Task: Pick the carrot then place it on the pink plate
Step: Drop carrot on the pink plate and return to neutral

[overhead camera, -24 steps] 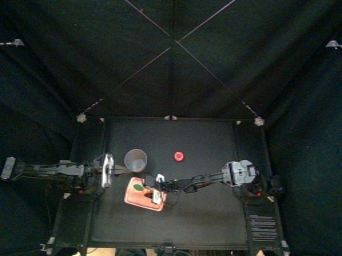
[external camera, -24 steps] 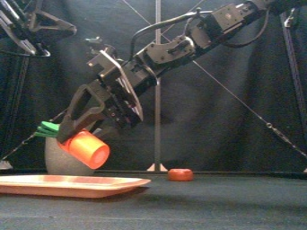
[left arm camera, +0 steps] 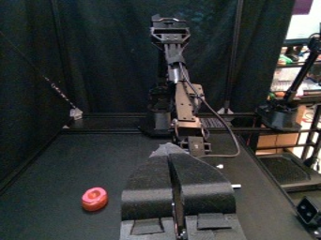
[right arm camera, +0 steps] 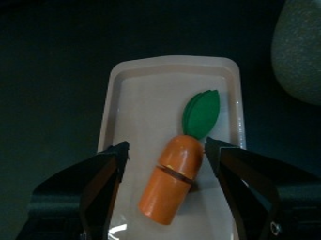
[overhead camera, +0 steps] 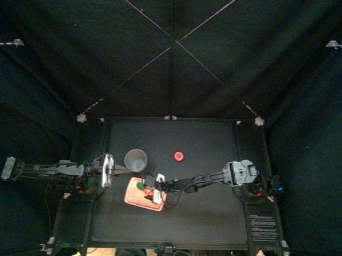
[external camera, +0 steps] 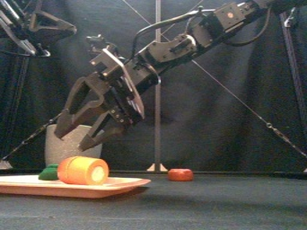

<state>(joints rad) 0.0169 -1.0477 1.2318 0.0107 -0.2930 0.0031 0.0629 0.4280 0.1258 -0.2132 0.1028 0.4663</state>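
Carrot (right arm camera: 170, 183) on pink plate (right arm camera: 119, 94) (lying flat), right hand (right arm camera: 170, 150) open above it, left hand (left arm camera: 172, 161) closed

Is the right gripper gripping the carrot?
No: the right gripper hangs open-jawed above the carrot, which lies on the pink tray.

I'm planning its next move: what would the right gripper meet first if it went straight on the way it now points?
The right gripper would likely meet the carrot first, lying on the pink tray right ahead of its open jaws; how far off is unclear.
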